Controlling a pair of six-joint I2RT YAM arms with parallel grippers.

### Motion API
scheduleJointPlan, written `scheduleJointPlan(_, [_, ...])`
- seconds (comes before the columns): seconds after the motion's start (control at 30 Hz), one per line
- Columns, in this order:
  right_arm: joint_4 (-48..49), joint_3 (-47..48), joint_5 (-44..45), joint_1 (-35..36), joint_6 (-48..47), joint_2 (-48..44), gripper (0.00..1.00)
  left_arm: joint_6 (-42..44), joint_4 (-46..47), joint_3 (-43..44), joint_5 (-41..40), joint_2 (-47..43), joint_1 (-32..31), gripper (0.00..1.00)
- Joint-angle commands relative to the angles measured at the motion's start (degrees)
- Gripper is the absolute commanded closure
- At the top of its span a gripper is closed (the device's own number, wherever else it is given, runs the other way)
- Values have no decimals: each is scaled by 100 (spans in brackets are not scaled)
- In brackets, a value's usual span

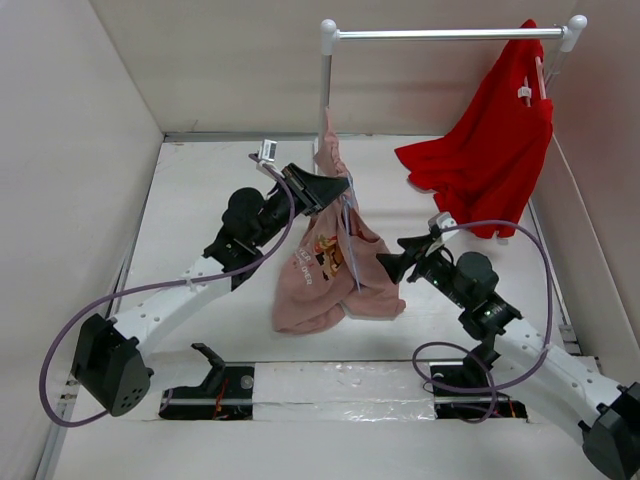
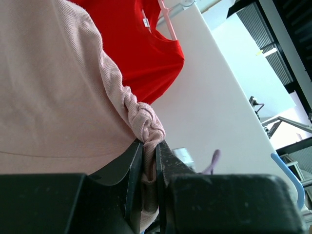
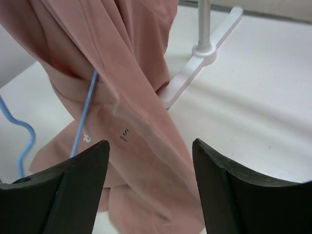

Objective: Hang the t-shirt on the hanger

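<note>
T-shirt (image 1: 332,280) pinched in clenched left tool (image 2: 149,148), right tool (image 3: 151,148) spread wide, facing it

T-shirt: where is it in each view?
Top external: t-shirt centre, held up by left gripper.
Left wrist: fills upper left, bunched fold pinched in jaws.
Right wrist: left-centre, draped top to bottom.
Landmark: red garment, top and left wrist; rack post, top and right wrist.
</note>
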Motion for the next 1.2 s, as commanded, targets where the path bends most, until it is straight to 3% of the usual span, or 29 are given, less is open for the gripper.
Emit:
scheduleJointPlan(0.0, [559,-165,-806,-185,-4,106,25,29,345,-31,132,-443,88,100])
scheduleJointPlan(0.17, [1034,-148,-1160,-264,-21,842,30,82,222,22,176,-488,141,100])
scheduleJointPlan(0.27, [1271,-8,-1195,-264,-57,1230,40,-23,380,-31,238,-497,141,100])
scheduleJointPlan(0.4, [1536,72,-1257,-107,84,1425,99,-111,520,-75,273,-505,194,100])
scheduleJointPlan(0.77, [254,-516,184,1290,497,2,100,-14,994,742,-387,-5,439,100])
scheduleJointPlan(0.97, [-107,-851,510,1503,989,-280,100,-708,1680,743,-149,127,958,100])
scheduleJointPlan(1.17, [-266,-1009,668,1626,1147,-210,100,-840,1663,989,-464,136,1011,100])
